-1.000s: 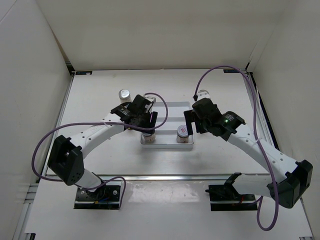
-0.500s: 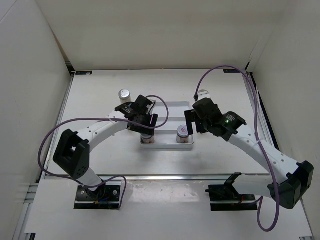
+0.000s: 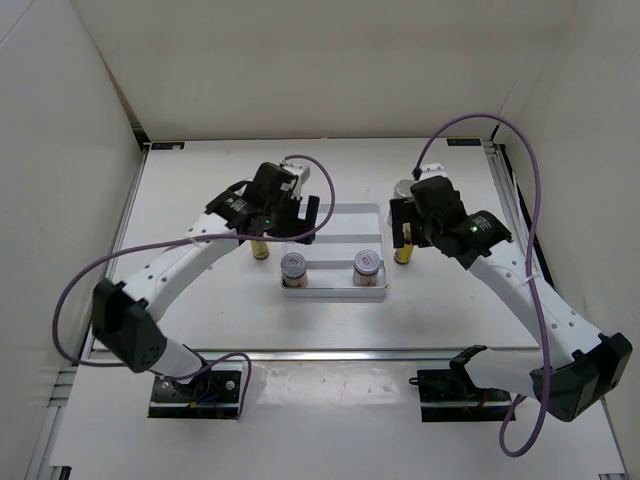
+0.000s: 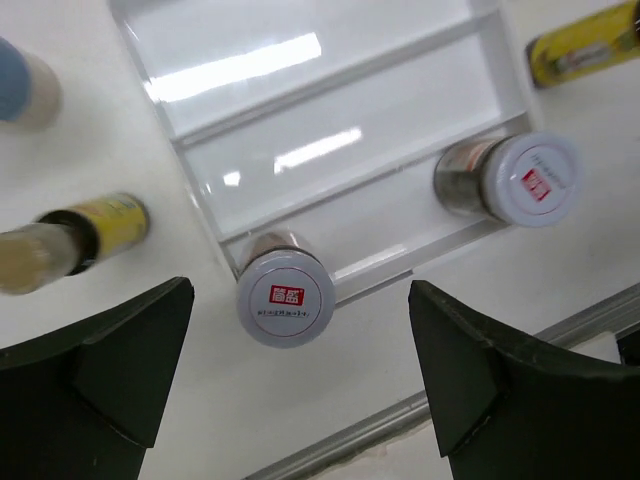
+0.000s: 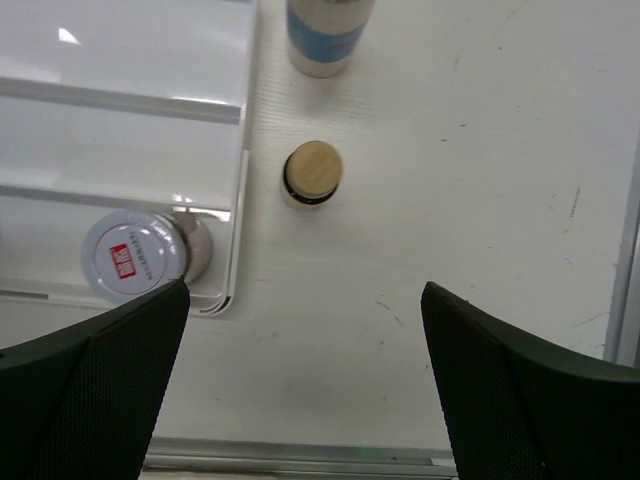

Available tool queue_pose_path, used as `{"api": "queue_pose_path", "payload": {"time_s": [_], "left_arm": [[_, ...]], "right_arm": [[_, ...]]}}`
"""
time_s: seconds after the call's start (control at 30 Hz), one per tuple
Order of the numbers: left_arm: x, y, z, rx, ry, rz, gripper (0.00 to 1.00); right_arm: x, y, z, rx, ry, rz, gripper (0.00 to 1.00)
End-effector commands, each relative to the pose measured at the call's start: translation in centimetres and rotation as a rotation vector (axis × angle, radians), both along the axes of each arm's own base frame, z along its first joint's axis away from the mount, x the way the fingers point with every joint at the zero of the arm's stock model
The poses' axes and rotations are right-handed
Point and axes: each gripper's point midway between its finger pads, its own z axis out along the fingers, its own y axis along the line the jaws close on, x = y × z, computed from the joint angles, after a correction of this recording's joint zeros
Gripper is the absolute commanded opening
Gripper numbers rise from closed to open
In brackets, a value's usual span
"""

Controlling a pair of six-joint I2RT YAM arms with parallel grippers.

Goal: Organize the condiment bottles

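1 white table [image 3: 200, 320], walled on 3 sides. 2 arms, left arm [image 3: 190, 265] and right arm [image 3: 520, 290], both reaching in over it. 1 white tray [image 3: 345, 225], 3 rows, mid-table. Left gripper [image 4: 298, 300]: jaws spread wide, nothing held, hanging above the tray's near left corner. Right gripper [image 5: 305, 290]: jaws spread wide, nothing held, above the table just right of the tray. 2 white blue-banded bottles on the table: left white bottle [image 4: 25, 85] off the tray's left side, right white bottle [image 5: 325, 35] just beside its far right corner. 2 yellow-brown bottles, upright on the table: left yellow-brown bottle [image 3: 259, 248] just left of the tray, right yellow-brown bottle [image 3: 404, 255] just right of it. 2 squat jars, red-marked silver lids, both in the tray's nearest row: left jar [image 3: 294, 265] at the left end, right jar [image 3: 367, 262] at the right end.
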Motion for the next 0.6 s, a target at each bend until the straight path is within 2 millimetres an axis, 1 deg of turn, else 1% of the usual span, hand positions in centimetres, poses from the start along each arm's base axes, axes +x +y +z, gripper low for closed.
{"api": "queue_pose_path", "payload": {"time_s": [0.0,0.03,0.07,0.1,0.13,0.17,0.2,0.23,0.27,0.3,0.33,0.37,0.4,0.43,0.47,0.5,0.53,0.57], "left_arm": [[0.4,2.4,8.2,-0.036,-0.235,0.050,1.00],[0.3,4.1,10.3,-0.031,-0.312,0.109,1.00],[0.3,5.4,10.8,-0.014,-0.339,0.138,1.00],[0.1,7.4,12.2,-0.005,-0.393,0.201,1.00],[0.4,9.2,12.6,0.017,-0.417,0.249,1.00],[0.3,10.5,12.0,0.058,-0.422,0.273,1.00],[0.3,12.1,12.0,0.091,-0.440,0.318,1.00],[0.1,14.0,12.2,0.105,-0.454,0.374,1.00],[-0.1,15.9,10.4,0.178,-0.438,0.415,1.00],[-0.5,17.3,9.4,0.216,-0.428,0.456,1.00],[-0.9,18.6,9.3,0.224,-0.449,0.498,1.00],[-1.2,20.4,7.2,0.260,-0.417,0.552,1.00],[-1.5,21.1,6.5,0.256,-0.416,0.579,1.00],[-2.2,21.7,6.6,0.233,-0.439,0.606,1.00],[-2.5,22.1,6.2,0.225,-0.452,0.618,1.00],[-2.7,22.1,5.0,0.216,-0.463,0.621,1.00],[-3.2,22.3,5.9,0.184,-0.506,0.631,1.00],[-3.4,22.3,6.3,0.167,-0.518,0.628,1.00]], "right_arm": [[1.6,-1.1,2.0,0.002,-0.052,-0.011,1.00],[1.8,-1.0,2.0,0.001,-0.051,-0.011,1.00],[1.8,-1.0,1.9,0.022,-0.043,-0.018,1.00],[2.0,-0.6,1.7,0.035,-0.037,-0.016,1.00],[2.4,-0.5,1.3,0.045,-0.026,-0.027,1.00],[2.6,-0.7,1.0,0.053,-0.016,-0.054,1.00],[2.7,-0.5,0.6,0.059,0.001,-0.053,1.00],[3.2,-1.0,-0.2,0.052,0.025,-0.075,1.00],[3.4,-0.6,-0.2,0.078,0.038,-0.061,1.00],[3.5,-0.5,0.2,0.083,0.030,-0.060,1.00],[3.6,-0.5,-0.2,0.077,0.041,-0.061,1.00],[3.8,-0.8,-0.2,0.085,0.041,-0.079,1.00],[4.0,-0.7,-0.1,0.085,0.041,-0.079,1.00],[4.2,-0.9,-0.5,0.080,0.050,-0.090,1.00],[4.4,-1.5,-0.5,0.075,0.046,-0.108,1.00],[4.6,-1.7,-0.9,0.068,0.059,-0.118,1.00],[4.8,-1.9,-1.4,0.046,0.069,-0.119,1.00],[5.2,-2.1,-1.2,0.048,0.066,-0.128,1.00]]}}
